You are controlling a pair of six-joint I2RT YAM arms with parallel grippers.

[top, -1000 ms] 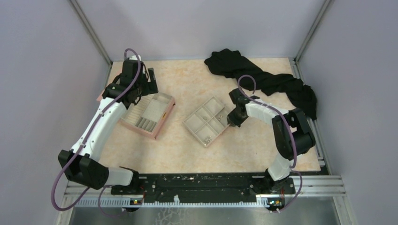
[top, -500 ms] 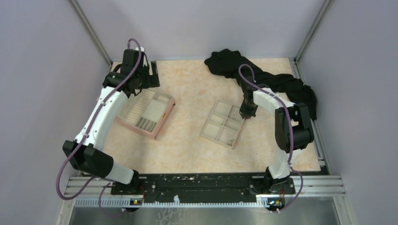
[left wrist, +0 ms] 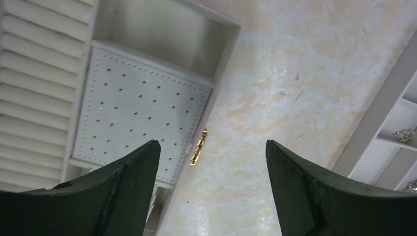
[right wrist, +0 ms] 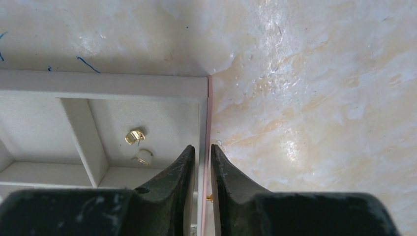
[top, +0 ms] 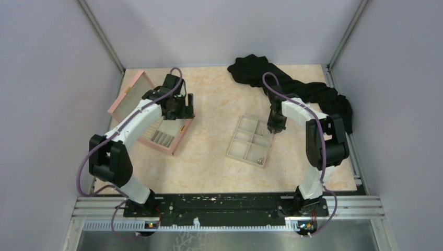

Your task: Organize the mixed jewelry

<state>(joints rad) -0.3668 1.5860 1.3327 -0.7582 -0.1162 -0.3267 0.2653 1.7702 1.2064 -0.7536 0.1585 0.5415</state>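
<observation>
Plain lilac walls [top: 47, 104] close in a peach marbled table [top: 209, 164], metal posts [top: 101, 34] rising at its far corners and a black cloth [top: 251, 70] heaped at the far right.

I cannot read any text, number, brand or sign in these views. The only marks that look like writing are some blue pen strokes [right wrist: 87, 63] on the table [right wrist: 319, 98], just beside the wall of the beige tray [right wrist: 98, 79], and for me they form no letter. The small gold fitting [left wrist: 198, 146] on the edge of the pink box [left wrist: 227, 46] is too small to tell if something is stamped on it.
</observation>
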